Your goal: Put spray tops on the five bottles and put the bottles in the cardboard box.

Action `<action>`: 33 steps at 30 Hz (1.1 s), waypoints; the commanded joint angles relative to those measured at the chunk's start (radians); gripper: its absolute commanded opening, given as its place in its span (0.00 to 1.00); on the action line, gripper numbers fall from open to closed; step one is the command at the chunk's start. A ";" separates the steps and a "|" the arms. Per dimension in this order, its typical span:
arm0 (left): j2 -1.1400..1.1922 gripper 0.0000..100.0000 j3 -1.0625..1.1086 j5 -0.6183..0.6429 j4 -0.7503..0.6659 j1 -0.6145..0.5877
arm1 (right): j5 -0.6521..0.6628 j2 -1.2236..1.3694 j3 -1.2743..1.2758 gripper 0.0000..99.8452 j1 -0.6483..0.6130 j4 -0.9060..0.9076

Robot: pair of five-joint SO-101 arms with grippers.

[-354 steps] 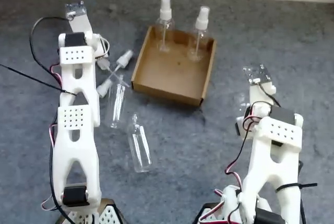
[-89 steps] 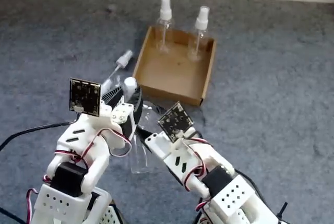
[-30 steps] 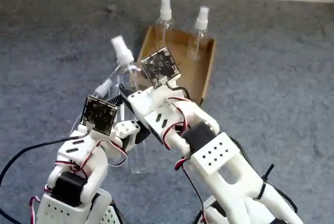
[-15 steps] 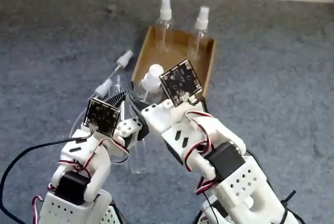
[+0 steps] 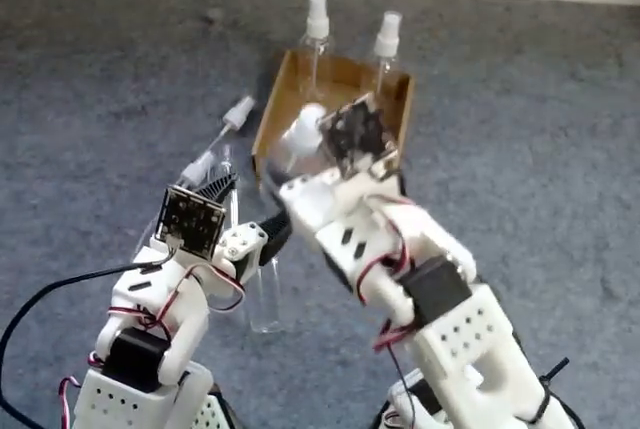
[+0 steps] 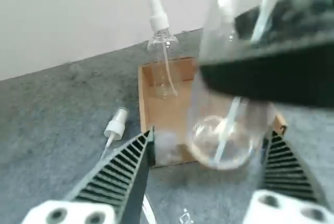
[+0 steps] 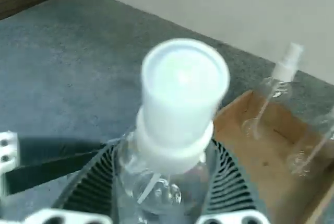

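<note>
Right gripper [image 7: 169, 182] carried its clasped bottle [image 7: 177, 104] over cardboard box [image 5: 290, 109] holding two bottles [image 5: 316, 39], left gripper [image 6: 209, 138] released.

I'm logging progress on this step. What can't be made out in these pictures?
High view: the held bottle is blurred; the right arm covers the near wall of the cardboard box.
High view: the left arm hides part of the lying bottle.
Left wrist view: the held bottle covers one side of the cardboard box.
Right wrist view: one boxed bottle is cut off by the edge.
</note>
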 commanded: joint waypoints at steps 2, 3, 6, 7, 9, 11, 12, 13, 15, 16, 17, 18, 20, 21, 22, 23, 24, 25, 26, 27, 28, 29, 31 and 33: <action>0.001 0.26 -0.015 0.003 0.060 -0.008 | 0.014 0.177 -0.162 0.00 0.119 -0.087; 0.001 0.25 -0.015 0.003 0.061 -0.016 | 0.014 0.226 -0.194 0.00 0.128 -0.099; 0.001 0.19 -0.015 0.000 0.061 -0.119 | 0.015 0.371 -0.275 0.00 0.136 -0.156; 0.001 0.16 -0.015 0.003 0.051 -0.171 | 0.015 0.418 -0.300 0.00 0.136 -0.174; 0.012 0.10 -0.027 0.006 0.002 -0.246 | 0.015 0.518 -0.344 0.00 0.136 -0.211; 0.013 0.04 -0.030 0.008 -0.028 -0.283 | 0.017 0.619 -0.384 0.00 0.137 -0.242; 0.013 0.02 -0.036 0.008 -0.023 -0.289 | 0.028 0.665 -0.406 0.00 0.137 -0.257; 0.013 0.01 -0.044 0.008 -0.021 -0.289 | 0.048 0.710 -0.423 0.00 0.137 -0.272; 0.013 0.00 -0.053 0.008 -0.003 -0.289 | 0.066 0.785 -0.453 0.00 0.139 -0.308; 0.013 0.00 -0.056 0.008 0.003 -0.289 | 0.068 0.814 -0.472 0.00 0.145 -0.315; 0.013 0.00 -0.056 0.008 0.005 -0.289 | 0.069 0.845 -0.493 0.00 0.151 -0.318; 0.013 0.00 -0.056 0.008 0.005 -0.289 | 0.069 0.872 -0.515 0.00 0.157 -0.320; 0.013 0.00 -0.056 0.008 0.005 -0.283 | 0.069 0.926 -0.562 0.00 0.176 -0.320; 0.013 0.00 -0.058 0.008 0.005 -0.277 | 0.069 0.957 -0.585 0.00 0.183 -0.320; 0.013 0.00 -0.058 0.008 0.005 -0.272 | 0.069 0.986 -0.610 0.00 0.189 -0.320; 0.013 0.00 -0.058 0.008 0.005 -0.272 | 0.069 1.015 -0.634 0.00 0.196 -0.320; 0.013 0.00 -0.058 0.008 0.005 -0.272 | 0.069 1.043 -0.657 0.00 0.199 -0.320; 0.013 0.00 -0.058 0.008 0.005 -0.272 | 0.069 1.069 -0.680 0.00 0.199 -0.320; 0.013 0.00 -0.058 0.008 0.005 -0.271 | 0.069 1.095 -0.704 0.00 0.199 -0.320; 0.013 0.00 -0.058 0.008 0.005 -0.271 | 0.069 1.118 -0.725 0.00 0.199 -0.320; 0.013 0.00 -0.058 0.008 0.005 -0.271 | 0.069 1.142 -0.746 0.00 0.197 -0.320; 0.013 0.00 -0.058 0.008 0.005 -0.271 | 0.069 1.167 -0.769 0.00 0.196 -0.320; 0.013 0.00 -0.058 0.006 0.005 -0.271 | 0.068 1.219 -0.817 0.00 0.194 -0.320; 0.013 0.00 -0.058 0.006 0.005 -0.271 | 0.066 1.267 -0.863 0.00 0.194 -0.320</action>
